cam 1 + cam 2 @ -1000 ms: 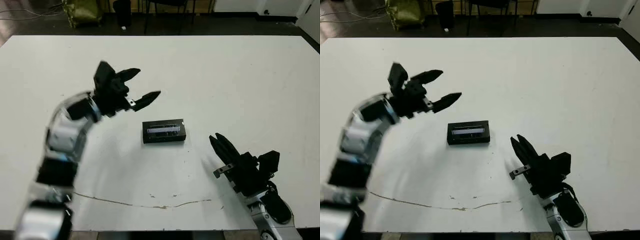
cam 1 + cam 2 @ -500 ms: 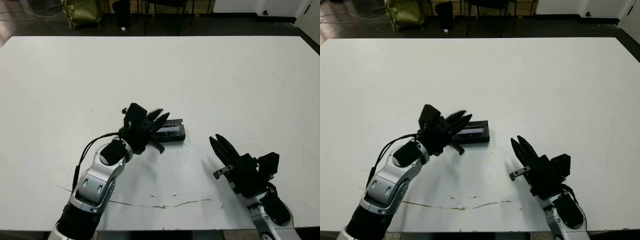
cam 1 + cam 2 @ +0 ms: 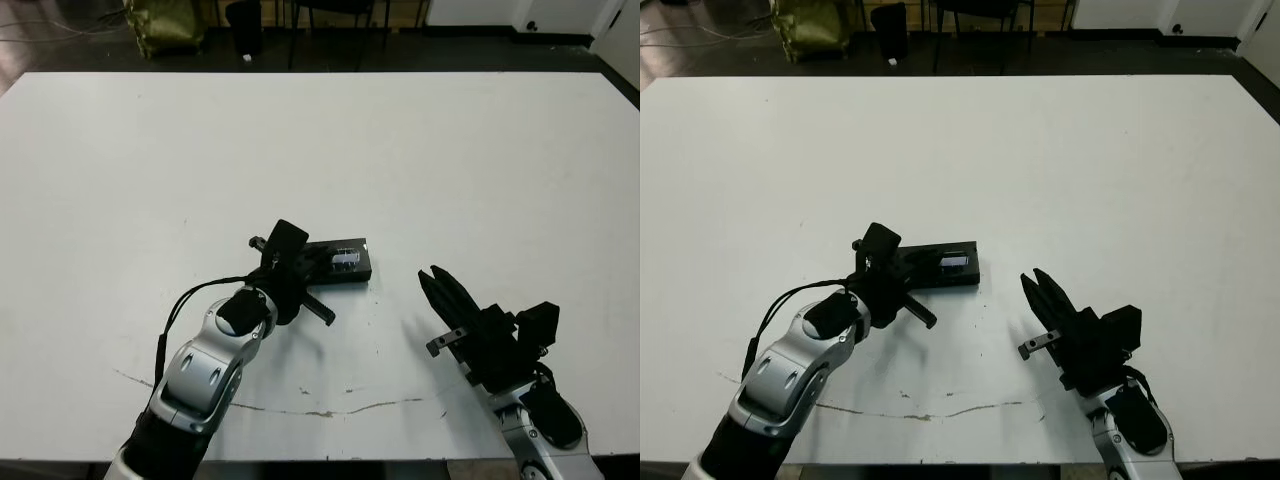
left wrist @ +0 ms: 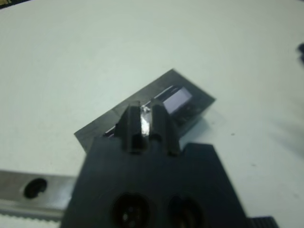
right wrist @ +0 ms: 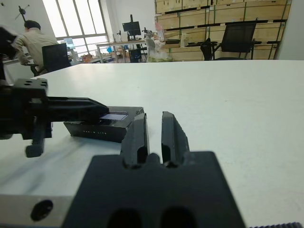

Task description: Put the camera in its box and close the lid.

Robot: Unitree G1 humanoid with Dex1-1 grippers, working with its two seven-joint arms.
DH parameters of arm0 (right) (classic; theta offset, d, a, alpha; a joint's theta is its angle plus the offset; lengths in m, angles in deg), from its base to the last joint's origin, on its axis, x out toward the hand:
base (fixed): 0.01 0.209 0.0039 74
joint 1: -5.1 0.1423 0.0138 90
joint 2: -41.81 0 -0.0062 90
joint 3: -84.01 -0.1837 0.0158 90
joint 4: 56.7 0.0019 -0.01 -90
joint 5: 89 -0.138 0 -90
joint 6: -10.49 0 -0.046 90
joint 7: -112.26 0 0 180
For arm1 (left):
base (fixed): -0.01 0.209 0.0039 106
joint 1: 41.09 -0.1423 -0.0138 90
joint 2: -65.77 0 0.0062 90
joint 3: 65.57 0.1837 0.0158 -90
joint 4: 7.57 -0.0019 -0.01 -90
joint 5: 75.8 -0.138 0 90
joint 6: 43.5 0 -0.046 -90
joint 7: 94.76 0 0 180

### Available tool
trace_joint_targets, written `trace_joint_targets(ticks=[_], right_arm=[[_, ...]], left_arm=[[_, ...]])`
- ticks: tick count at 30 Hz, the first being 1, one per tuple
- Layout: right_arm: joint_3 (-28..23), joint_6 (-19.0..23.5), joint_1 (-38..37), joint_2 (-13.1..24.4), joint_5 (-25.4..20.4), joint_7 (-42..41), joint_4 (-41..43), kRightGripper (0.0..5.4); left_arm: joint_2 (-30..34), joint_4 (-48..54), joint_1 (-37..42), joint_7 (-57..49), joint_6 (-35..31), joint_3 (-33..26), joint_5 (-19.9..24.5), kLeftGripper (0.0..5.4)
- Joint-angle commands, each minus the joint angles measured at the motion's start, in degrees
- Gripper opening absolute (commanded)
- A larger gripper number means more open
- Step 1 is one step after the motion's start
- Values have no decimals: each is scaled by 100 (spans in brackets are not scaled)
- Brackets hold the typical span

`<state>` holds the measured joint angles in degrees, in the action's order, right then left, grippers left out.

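The white table carried the closed box with the lid on it, lying near the middle. The left gripper had its fingers together and rested over the middle of the lid. At 4 o'clock from the box, well apart, the right gripper sat with fingers nearly together, holding nothing.

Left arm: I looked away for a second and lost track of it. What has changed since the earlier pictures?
The left gripper swung down from above the table, where it hung open, to the closed box; its fingers, now close together, rest on the lid near its middle. The box has not shifted, and the right gripper stays shut, resting to the box's right.
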<state>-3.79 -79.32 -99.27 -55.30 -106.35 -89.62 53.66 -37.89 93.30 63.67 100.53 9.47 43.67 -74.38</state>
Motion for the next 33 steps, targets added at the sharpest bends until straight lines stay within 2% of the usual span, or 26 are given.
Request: trace_joint_targets(ticks=[1,4,14,21,26,31,33], right_arm=[[-40,55,-43,56,-18,-20,-60,0],[-43,126,-48,37,3,37,-30,0],[-47,-46,-28,17,-20,-75,-187,0],[-31,24,-55,0,-5,-15,-97,0],[-44,163,-75,9,-9,76,10,0],[-89,297,-76,57,32,177,177,0],[-100,336,-67,64,18,183,228,0]], left_arm=[[113,-347,46,-9,-116,42,-130,2],[176,-462,69,34,-102,56,-187,2],[314,-622,-22,150,-87,176,-291,2],[392,-480,-111,264,-287,184,-219,2],[546,499,-334,387,-455,-227,71,2],[632,1621,-639,437,-690,-982,651,2],[750,1891,-779,449,-573,-1297,793,2]])
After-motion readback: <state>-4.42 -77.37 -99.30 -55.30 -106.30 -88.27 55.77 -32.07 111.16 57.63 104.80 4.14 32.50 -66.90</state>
